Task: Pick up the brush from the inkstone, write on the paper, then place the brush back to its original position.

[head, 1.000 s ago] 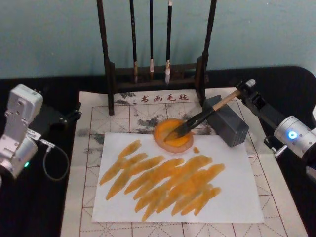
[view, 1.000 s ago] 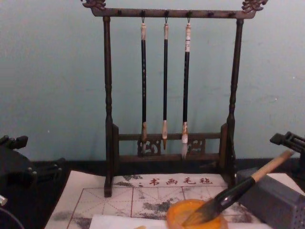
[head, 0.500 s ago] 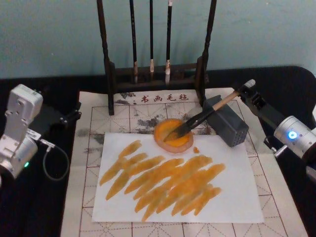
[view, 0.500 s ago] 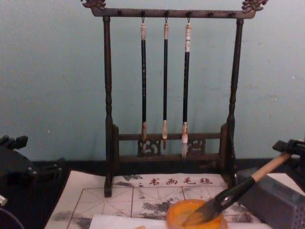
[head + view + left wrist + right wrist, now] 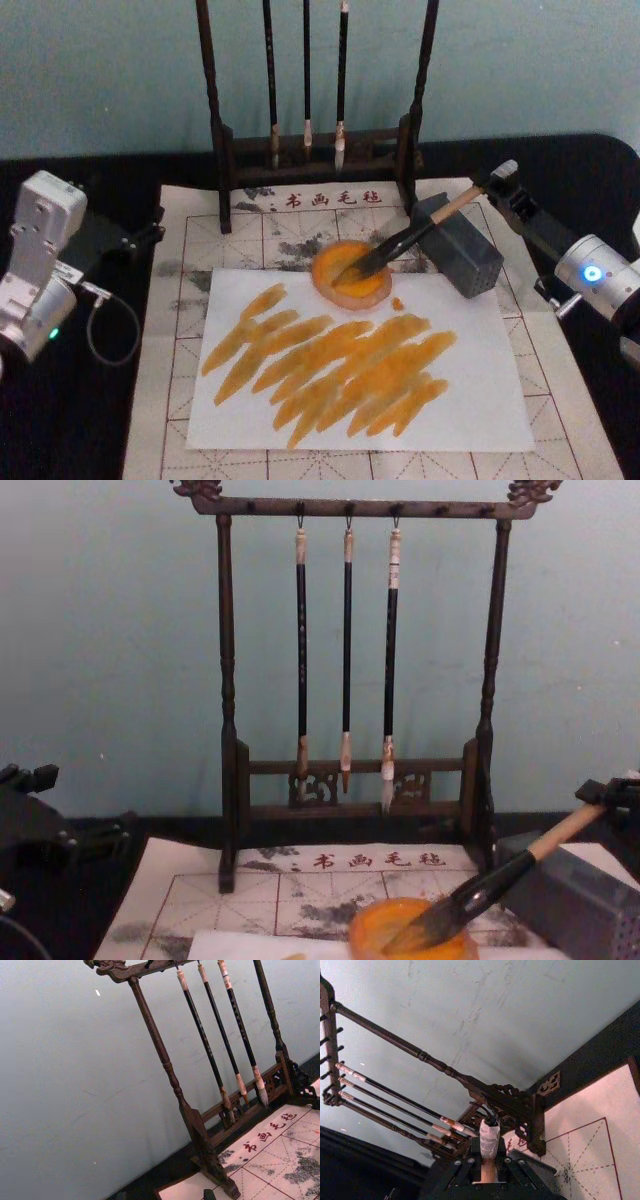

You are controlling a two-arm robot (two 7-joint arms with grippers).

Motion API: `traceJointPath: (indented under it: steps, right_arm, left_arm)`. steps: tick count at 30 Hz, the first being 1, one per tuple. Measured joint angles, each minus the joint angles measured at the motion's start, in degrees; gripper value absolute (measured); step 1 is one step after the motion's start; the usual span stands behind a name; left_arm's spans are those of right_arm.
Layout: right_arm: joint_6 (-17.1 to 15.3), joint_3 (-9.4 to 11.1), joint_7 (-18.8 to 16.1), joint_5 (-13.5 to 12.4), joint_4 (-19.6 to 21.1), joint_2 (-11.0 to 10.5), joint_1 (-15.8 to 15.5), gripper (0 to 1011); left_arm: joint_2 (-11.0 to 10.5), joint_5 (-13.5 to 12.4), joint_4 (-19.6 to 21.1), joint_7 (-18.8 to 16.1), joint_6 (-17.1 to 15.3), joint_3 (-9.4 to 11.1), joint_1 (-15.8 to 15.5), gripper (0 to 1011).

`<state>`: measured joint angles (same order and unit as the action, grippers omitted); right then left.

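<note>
The brush (image 5: 415, 232) lies slanted, its tan handle leaning on the grey block-shaped inkstone (image 5: 462, 258) and its dark bristles resting in a round orange dish (image 5: 350, 272). My right gripper (image 5: 497, 180) is at the handle's top end. In the right wrist view its fingers (image 5: 462, 1164) straddle the pale handle end (image 5: 489, 1142), closed on it, so it is gripping the brush. The chest view shows this gripper (image 5: 608, 792) at the right edge, level with the handle tip. The paper (image 5: 470, 400) lies in front, covered with orange strokes. My left gripper (image 5: 150, 228) is parked at the left, open.
A dark wooden rack (image 5: 218, 120) with three thin hanging brushes (image 5: 306, 70) stands behind the dish. A grid-lined mat (image 5: 180, 250) with red characters lies under the paper. A cable loop (image 5: 110, 330) lies by the left arm on the black table.
In the chest view my right gripper has closed on the handle's end. The brush and the left arm have not moved.
</note>
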<state>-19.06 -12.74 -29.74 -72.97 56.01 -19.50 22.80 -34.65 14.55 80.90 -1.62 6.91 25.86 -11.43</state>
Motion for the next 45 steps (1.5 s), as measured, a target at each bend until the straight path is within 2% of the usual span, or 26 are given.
traceJointPath:
  steps: [17,27,32,38,45]
  right_arm:
    - [-0.07,-0.07,0.00,-0.24,-0.02,-0.05,0.00,182]
    - [-3.91,0.75,1.24,-5.70,0.59,-0.63,0.05,182]
    - [-4.49,1.00,1.69,-7.41,1.27,-0.95,-0.08,182]
    - [-4.30,0.99,2.25,-8.72,3.36,-1.62,-0.78,182]
    - [-3.27,0.34,2.52,-9.07,6.86,-3.06,-2.14,182]
  left_arm:
    - [0.00,0.00,0.00,0.00,0.00,0.00,0.00,1001]
    - [0.00,0.00,0.00,0.00,0.00,0.00,0.00,1001]
    - [0.00,0.00,0.00,0.00,0.00,0.00,0.00,1001]
    - [0.00,0.00,0.00,0.00,0.00,0.00,0.00,1001]
    - [0.00,0.00,0.00,0.00,0.00,0.00,0.00,1001]
